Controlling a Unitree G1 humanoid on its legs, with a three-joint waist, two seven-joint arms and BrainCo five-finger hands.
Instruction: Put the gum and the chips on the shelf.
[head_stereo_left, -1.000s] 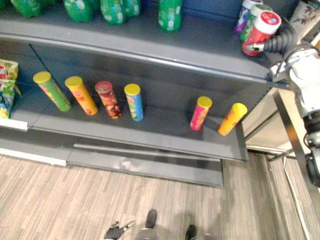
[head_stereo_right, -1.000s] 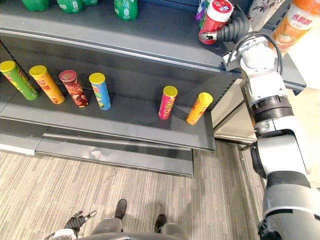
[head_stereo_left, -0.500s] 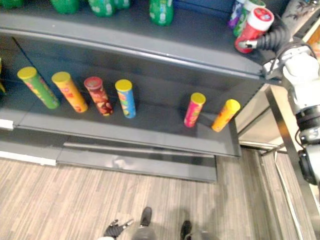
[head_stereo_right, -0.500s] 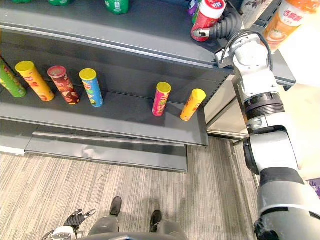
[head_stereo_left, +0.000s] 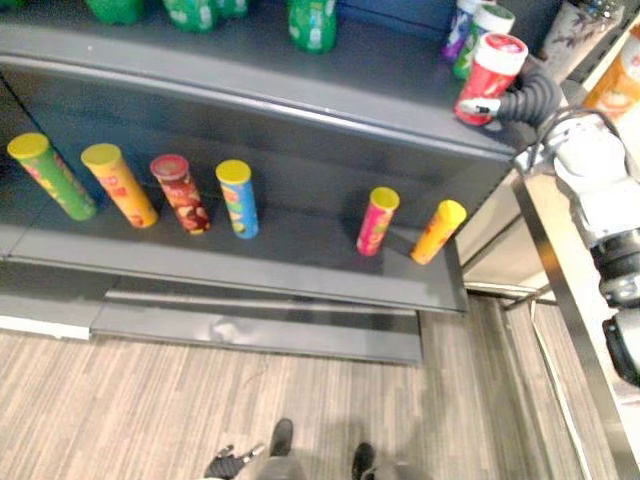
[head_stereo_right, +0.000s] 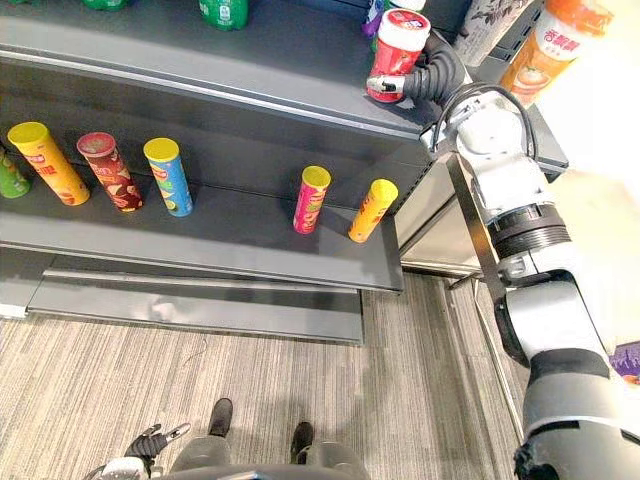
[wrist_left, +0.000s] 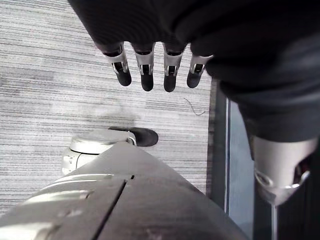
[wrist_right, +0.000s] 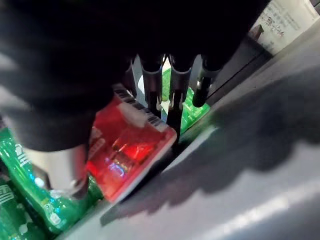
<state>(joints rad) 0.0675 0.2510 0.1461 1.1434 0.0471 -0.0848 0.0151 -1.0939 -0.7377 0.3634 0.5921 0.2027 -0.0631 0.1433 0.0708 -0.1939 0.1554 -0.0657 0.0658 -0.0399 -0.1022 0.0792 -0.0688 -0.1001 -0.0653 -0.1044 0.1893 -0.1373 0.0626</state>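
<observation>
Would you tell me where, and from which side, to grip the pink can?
Grip the pink can round its middle, coming from the shelf's open front. It is a slim upright tube with clear gaps either side, and the upper shelf above likely crowds a top grasp. The left hand is open; the right hand holds the gum jar.

You see a red gum canister (head_stereo_left: 488, 68) with a white lid, and a dark grey shelf (head_stereo_left: 250, 65). Your chips: a green can (head_stereo_left: 50, 177), an orange can (head_stereo_left: 120, 186), a dark red can (head_stereo_left: 182, 195), a blue can (head_stereo_left: 238, 200), a pink can (head_stereo_left: 377, 222) and a yellow-orange can (head_stereo_left: 437, 232), all yellow-lidded except the dark red one. The bottles (head_stereo_left: 312, 22) are green. The floor (head_stereo_left: 150, 400) is grey-brown, finely striped.
</observation>
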